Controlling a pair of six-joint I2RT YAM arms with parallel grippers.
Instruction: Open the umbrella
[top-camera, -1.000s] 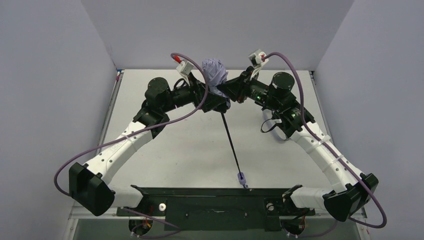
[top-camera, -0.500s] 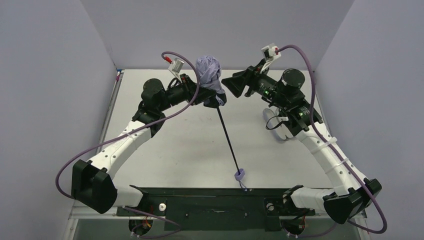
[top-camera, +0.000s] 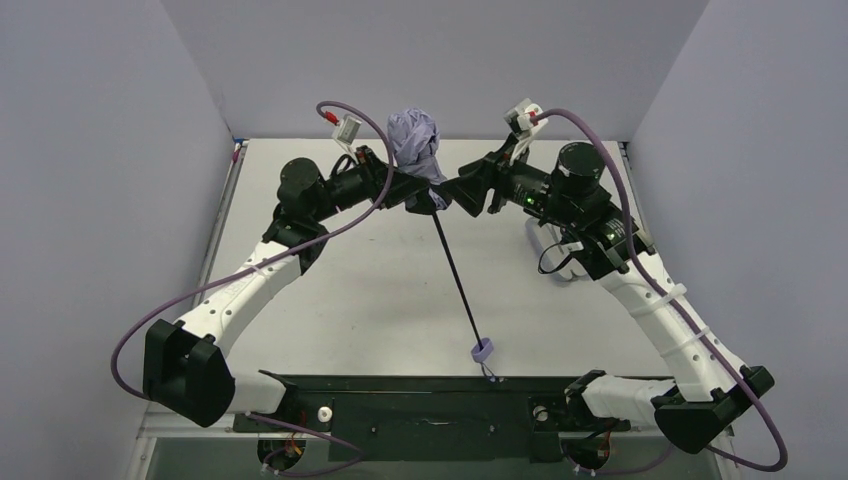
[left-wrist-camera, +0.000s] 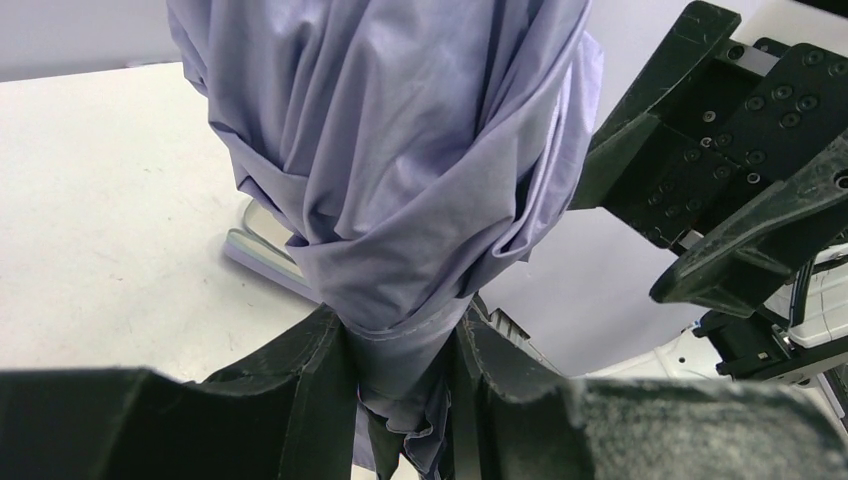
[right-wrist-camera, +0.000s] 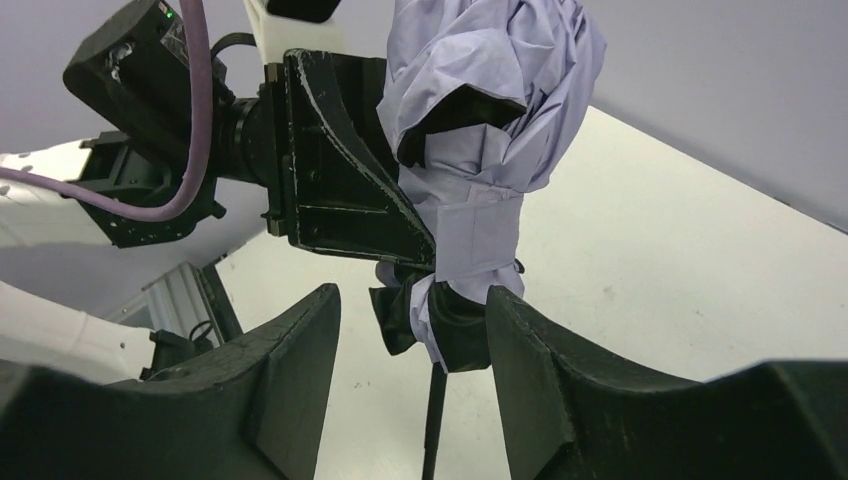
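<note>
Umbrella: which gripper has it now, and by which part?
The left gripper holds the umbrella by the gathered lower end of its folded canopy. The right gripper holds nothing: its jaws stand open just short of that same end.

Pale grey walls (top-camera: 420, 50) on 3 sides, white table (top-camera: 350, 290), even light

No writing, label, brand, number or sign can be read in any of the views. The fabric of the umbrella (left-wrist-camera: 400, 150) is plain lilac with no legible print.
</note>
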